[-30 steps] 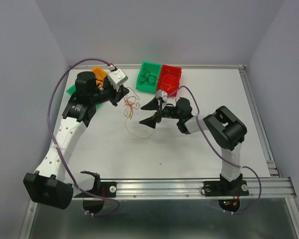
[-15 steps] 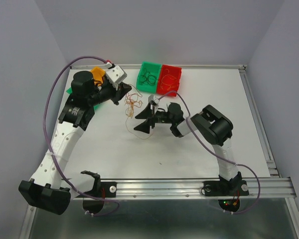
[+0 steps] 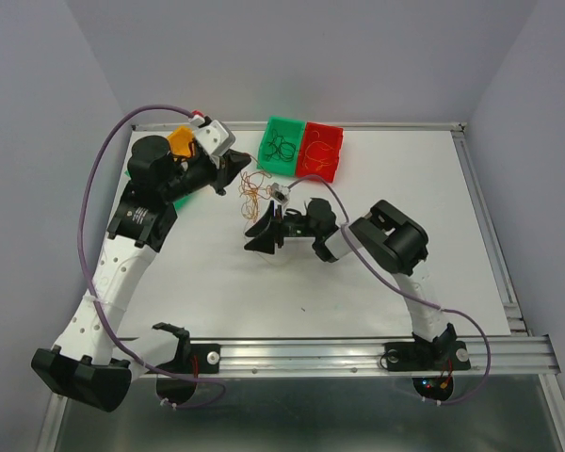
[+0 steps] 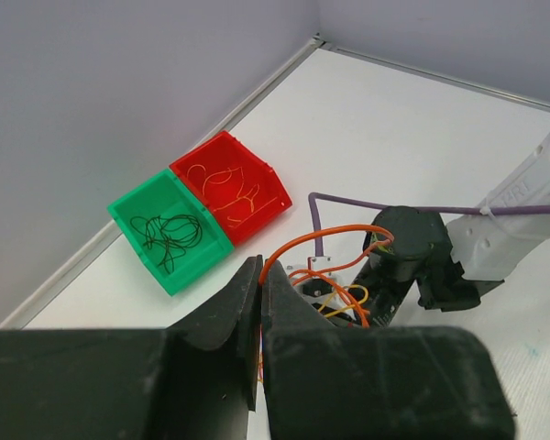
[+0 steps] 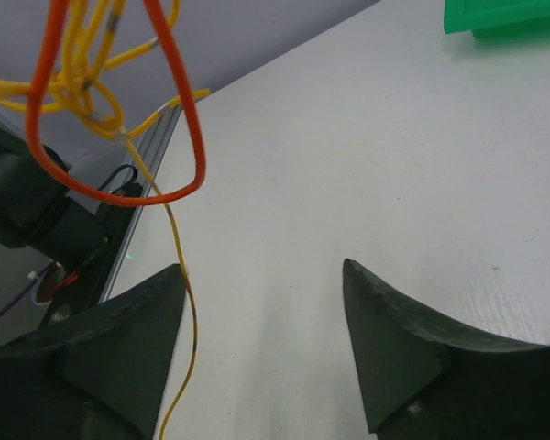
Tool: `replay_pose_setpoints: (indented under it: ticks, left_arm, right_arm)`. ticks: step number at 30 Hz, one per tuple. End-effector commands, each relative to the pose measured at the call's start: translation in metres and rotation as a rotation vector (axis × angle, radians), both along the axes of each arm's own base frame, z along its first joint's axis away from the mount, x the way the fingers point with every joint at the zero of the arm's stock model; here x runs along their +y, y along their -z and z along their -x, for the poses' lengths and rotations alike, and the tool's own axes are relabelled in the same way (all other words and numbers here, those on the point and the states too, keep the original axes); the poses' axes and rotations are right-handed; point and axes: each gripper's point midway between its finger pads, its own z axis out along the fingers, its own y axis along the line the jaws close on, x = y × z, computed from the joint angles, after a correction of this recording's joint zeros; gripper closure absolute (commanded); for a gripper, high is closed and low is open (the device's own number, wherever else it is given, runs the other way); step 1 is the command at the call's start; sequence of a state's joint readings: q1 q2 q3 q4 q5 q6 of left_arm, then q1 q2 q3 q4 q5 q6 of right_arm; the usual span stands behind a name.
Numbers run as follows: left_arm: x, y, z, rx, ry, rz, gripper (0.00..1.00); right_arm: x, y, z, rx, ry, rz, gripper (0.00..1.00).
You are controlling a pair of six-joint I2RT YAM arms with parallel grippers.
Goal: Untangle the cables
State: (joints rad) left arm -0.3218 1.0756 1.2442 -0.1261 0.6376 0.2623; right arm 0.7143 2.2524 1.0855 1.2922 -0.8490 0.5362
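A tangle of thin orange and yellow cables (image 3: 253,191) hangs above the table left of centre. My left gripper (image 3: 234,172) is shut on an orange cable (image 4: 298,246) of that tangle, pinched at the tips (image 4: 260,271). My right gripper (image 3: 261,234) stands open just below and right of the tangle. In the right wrist view an orange loop (image 5: 119,137) hangs above its open fingers (image 5: 261,275), and a yellow strand (image 5: 180,302) trails past the left finger without being held. Black cables lie in the green bin (image 3: 281,145) and orange ones in the red bin (image 3: 321,151).
The green bin (image 4: 170,231) and red bin (image 4: 231,188) stand side by side at the back edge. An orange bin (image 3: 182,140) and a green piece (image 3: 177,196) sit behind the left arm. Lilac arm cables arc over both arms. A metal rail (image 3: 358,356) runs along the near edge.
The right arm has swung left, bringing its open gripper under the tangle, its jaws slightly narrower. The left gripper has drawn up and back with the cables.
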Motion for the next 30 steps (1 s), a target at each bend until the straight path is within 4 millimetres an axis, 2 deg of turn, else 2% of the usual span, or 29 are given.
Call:
replay_pose_setpoints:
  ticks: [1,2,4,7,12,17,18,24,25,27,28,30]
  left_arm:
    - [0.0,-0.031,0.008,-0.095,0.005,0.052,0.88]
    - [0.0,-0.031,0.007,-0.097,0.0,0.053,0.89]
    - [0.002,-0.031,0.004,-0.108,-0.021,0.049,0.89]
    - [0.011,-0.034,-0.007,-0.132,-0.094,0.044,0.89]
    - [0.032,-0.041,-0.035,-0.163,-0.258,0.021,0.94]
    - [0.028,-0.035,-0.042,-0.137,-0.249,0.023,0.94]
    - [0.031,-0.041,-0.045,-0.147,-0.275,0.024,0.94]
    - [0.085,-0.054,-0.089,-0.232,-0.6,-0.057,0.96]
    - [0.104,-0.062,-0.095,-0.25,-0.703,-0.063,0.96]
    - [0.124,-0.067,-0.104,-0.279,-0.798,-0.104,0.97]
    - [0.143,-0.074,-0.105,-0.302,-0.885,-0.104,0.97]
    - [0.166,-0.079,-0.106,-0.326,-0.968,-0.124,0.97]
  right_arm:
    - [0.0,-0.092,0.013,-0.33,-0.025,-0.334,0.37]
    - [0.0,-0.094,0.014,-0.328,-0.029,-0.335,0.47]
    - [-0.003,-0.094,0.015,-0.336,-0.017,-0.336,0.81]
    - [-0.007,-0.093,0.02,-0.329,-0.006,-0.329,0.98]
    - [-0.019,-0.093,0.026,-0.324,0.032,-0.313,0.99]
    - [-0.025,-0.092,0.03,-0.319,0.047,-0.302,1.0]
    - [-0.028,-0.092,0.033,-0.316,0.054,-0.299,0.99]
    - [-0.048,-0.09,0.032,-0.297,0.143,-0.263,0.99]
    - [-0.056,-0.089,0.033,-0.287,0.165,-0.252,0.99]
    - [-0.067,-0.088,0.028,-0.27,0.219,-0.246,0.99]
    - [-0.08,-0.089,0.026,-0.256,0.262,-0.238,0.99]
    - [-0.099,-0.084,0.024,-0.232,0.319,-0.217,0.99]
